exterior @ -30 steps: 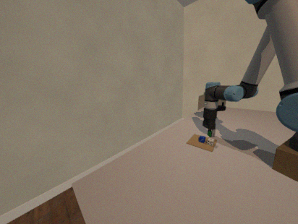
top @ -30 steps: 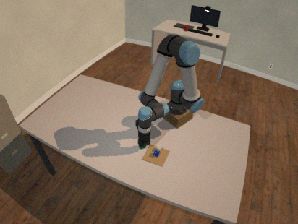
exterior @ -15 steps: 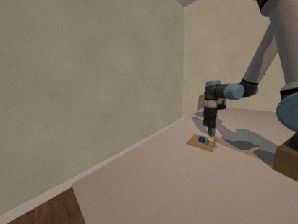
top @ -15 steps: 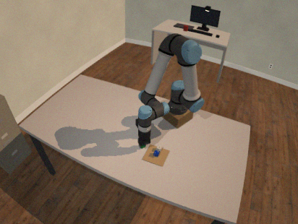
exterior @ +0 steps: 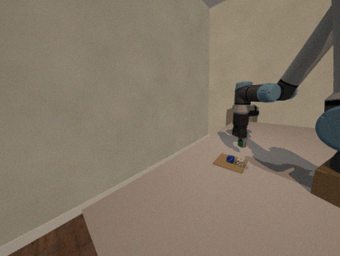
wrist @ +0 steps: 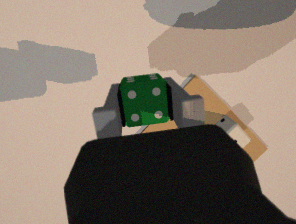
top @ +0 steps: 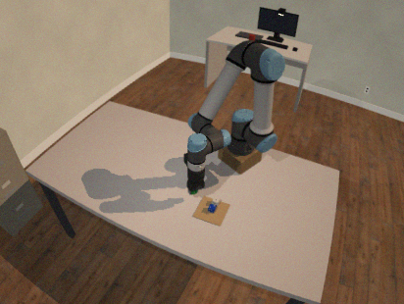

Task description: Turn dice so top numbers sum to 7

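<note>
My gripper (wrist: 142, 94) is shut on a green die (wrist: 143, 100), its four-pip face turned to the wrist camera. It hangs a little above the table, just off the far-left side of the tan mat (top: 212, 214). The green die also shows under the fingers in the top view (top: 194, 191) and the exterior view (exterior: 240, 143). A blue die (top: 211, 208) and a white die (top: 216, 201) lie on the mat. They show in the exterior view as blue (exterior: 230, 158) and white (exterior: 239, 161). In the wrist view the mat (wrist: 220, 112) and the white die's edge (wrist: 226, 123) show beyond the fingers.
The arm's base stands on a brown block (top: 240, 159) behind the mat. A grey cabinet (top: 12, 191) stands off the table's left end. A desk with a monitor (top: 277, 22) is at the back of the room.
</note>
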Controlling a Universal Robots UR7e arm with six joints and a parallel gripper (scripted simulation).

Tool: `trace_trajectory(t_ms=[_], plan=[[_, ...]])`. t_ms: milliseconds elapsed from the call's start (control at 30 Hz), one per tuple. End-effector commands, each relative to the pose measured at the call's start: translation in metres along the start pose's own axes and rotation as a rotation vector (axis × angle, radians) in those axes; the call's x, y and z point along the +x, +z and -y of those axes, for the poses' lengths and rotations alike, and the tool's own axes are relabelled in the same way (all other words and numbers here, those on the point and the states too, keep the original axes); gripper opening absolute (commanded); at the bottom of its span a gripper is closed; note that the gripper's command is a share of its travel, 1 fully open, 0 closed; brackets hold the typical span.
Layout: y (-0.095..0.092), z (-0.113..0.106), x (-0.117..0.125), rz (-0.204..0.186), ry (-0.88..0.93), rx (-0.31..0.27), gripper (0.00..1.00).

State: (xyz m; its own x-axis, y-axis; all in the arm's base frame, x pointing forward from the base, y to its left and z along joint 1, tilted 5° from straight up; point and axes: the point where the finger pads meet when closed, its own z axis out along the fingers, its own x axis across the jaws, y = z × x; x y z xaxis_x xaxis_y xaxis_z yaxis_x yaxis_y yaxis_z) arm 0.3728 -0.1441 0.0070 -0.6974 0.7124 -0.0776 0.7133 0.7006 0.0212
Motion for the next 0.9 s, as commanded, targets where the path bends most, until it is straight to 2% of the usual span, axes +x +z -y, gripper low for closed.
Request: trace_trajectory(t_ms=[0,167,333,867], plan=[[-0.023,0.0,0.0,-0.001,0.0,0.0,0.57],[-0.038,0.0,0.0,-0.001,0.0,0.0,0.57],[-0.042,0.0,0.0,-0.001,0.0,0.0,0.57],[-0.043,0.0,0.0,-0.001,0.004,0.0,0.57]])
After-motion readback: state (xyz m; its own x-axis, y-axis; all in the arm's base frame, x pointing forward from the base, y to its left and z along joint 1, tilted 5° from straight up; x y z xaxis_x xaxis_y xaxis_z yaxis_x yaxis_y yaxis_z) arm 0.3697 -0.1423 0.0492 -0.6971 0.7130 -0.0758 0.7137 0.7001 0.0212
